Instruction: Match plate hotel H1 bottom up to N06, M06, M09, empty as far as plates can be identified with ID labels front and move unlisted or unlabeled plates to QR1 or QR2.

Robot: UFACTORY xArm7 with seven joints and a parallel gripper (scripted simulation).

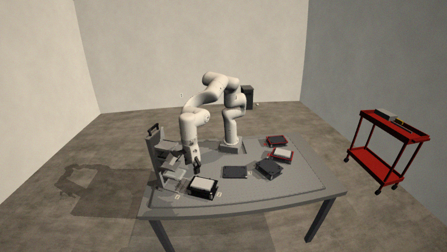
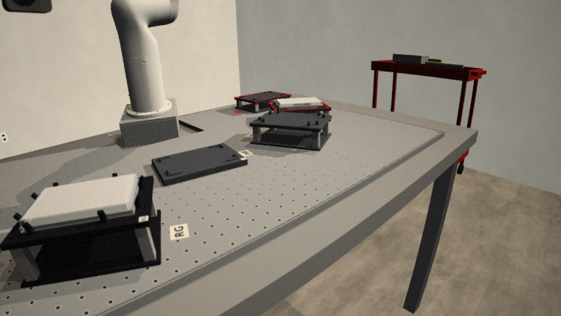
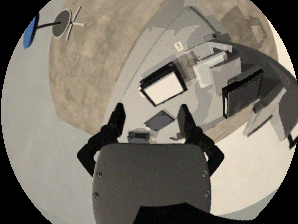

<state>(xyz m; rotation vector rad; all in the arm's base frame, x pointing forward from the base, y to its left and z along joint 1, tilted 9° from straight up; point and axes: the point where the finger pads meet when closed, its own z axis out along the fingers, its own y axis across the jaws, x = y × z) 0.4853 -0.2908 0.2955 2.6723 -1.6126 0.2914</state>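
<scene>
The plate hotel H1 [image 1: 164, 156] stands at the table's left end, with grey plates on its shelves; one middle plate looks tilted. The RG label is readable. My gripper [image 1: 195, 165] hangs just right of the hotel's front at mid height, open and empty; it also shows in the wrist view [image 3: 152, 123]. A white plate [image 1: 202, 183] lies on the raised black nest beside the RG label [image 2: 179, 231]; it also shows in the exterior view [image 2: 82, 200] and the wrist view [image 3: 162, 86]. One red quarantine nest [image 1: 282, 153] holds a white plate; the other [image 1: 276, 140] is empty.
A flat dark nest [image 1: 234, 171] lies at the table's middle, empty. A raised dark nest [image 1: 269, 167] stands to its right, empty. The arm's base [image 1: 231, 145] is at the back of the table. A red cart [image 1: 387, 146] stands off the table to the right.
</scene>
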